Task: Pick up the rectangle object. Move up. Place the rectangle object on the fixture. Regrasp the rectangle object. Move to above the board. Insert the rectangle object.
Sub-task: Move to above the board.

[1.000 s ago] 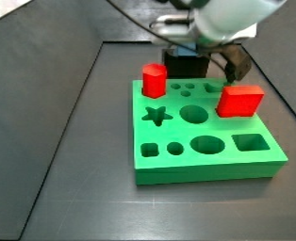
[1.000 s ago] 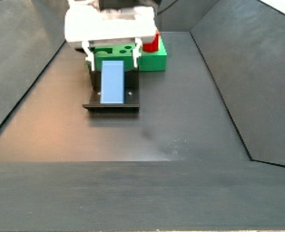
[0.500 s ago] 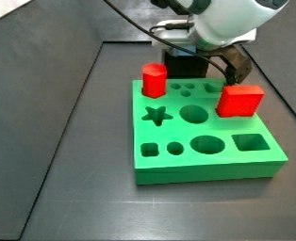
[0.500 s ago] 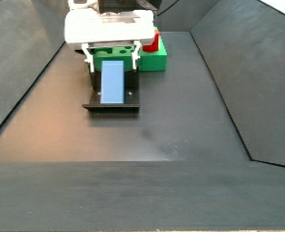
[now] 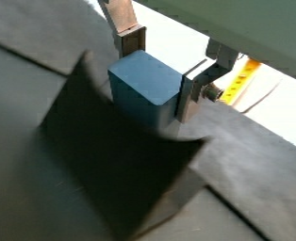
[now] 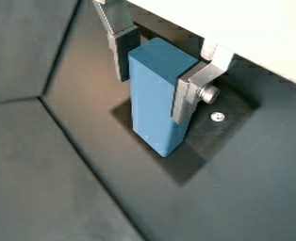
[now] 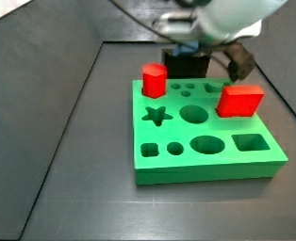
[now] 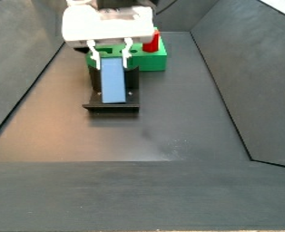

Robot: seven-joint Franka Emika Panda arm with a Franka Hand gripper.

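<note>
Gripper [image 5: 163, 68] down over the top end of the block [image 5: 148, 87], silver plate fingers [image 6: 117, 47] one to each side of it, jaws only a little wider than the block's width; in both wrist views the pads lie right against its side faces, though whether pressing or just short of contact cannot be told. Also visible in a side view, gripper [image 8: 113, 60] under the white wrist housing, straddling the block [image 8: 113, 82] at its top end. Block: matte steel-blue, plain, elongated rectangular bar with crisp edges and a square end face, seen again in the other wrist view [image 6: 156, 100]. Standing upright on the fixture [image 8: 111, 95], long axis vertical. Fixture dark, blocky, with an upright wall behind the bar and a dark base plate [image 6: 211, 134] carrying a small bright screw head. Board [image 7: 208, 137] a thick bright green slab with star, round, oval and rectangular cut-outs, sitting just beyond the fixture [image 7: 185, 64]. Red hexagonal prism [image 7: 154, 80] standing upright near one far corner of the board, red cube [image 7: 240, 101] at the opposite edge. Floor dark, matte, bounded by sloping grey walls.
</note>
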